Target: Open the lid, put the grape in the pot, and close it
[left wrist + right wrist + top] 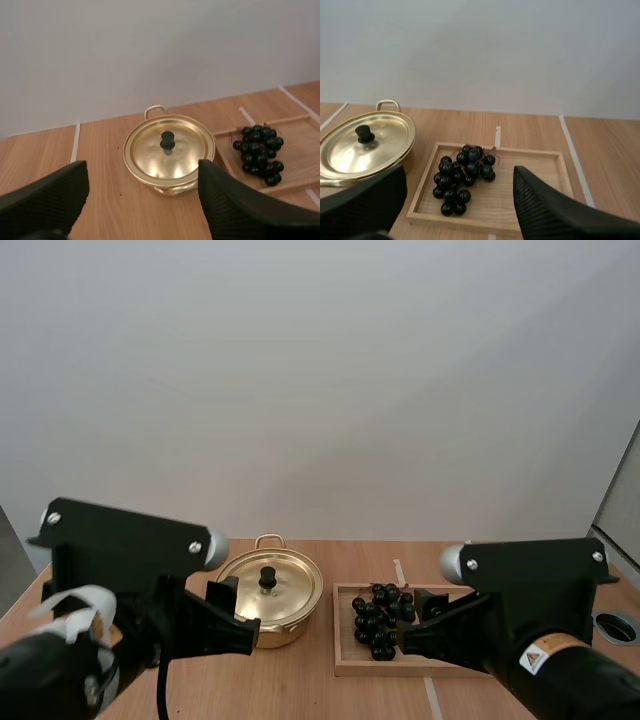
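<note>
1. The left gripper [142,172] is wide open. Its two black fingers [50,195] stand well apart with the ribbed faces turned toward each other, and there's nothing between them.
2. The right gripper [459,175] is also spread wide with nothing in its grip.
3. The gold pot [285,625] sits on the wooden table [300,685] with its lid [187,150] on. The black knob [167,140] sticks up from the middle of the lid, and one loop handle shows on the far side.
4. In the left wrist view the open left fingers hang on the near side of the pot, one toward each flank, and aren't touching it.
5. The bunch of grapes [381,619], dark and nearly black, lies in the wooden tray [345,668], toward the end of the tray closest to the pot.
6. The tray is just beside the pot, on its right in the high view. The two don't touch.
7. The right gripper hangs on the near side of the tray, apart from the grapes.
8. So the lid is on and the grapes aren't in the pot yet.
</note>
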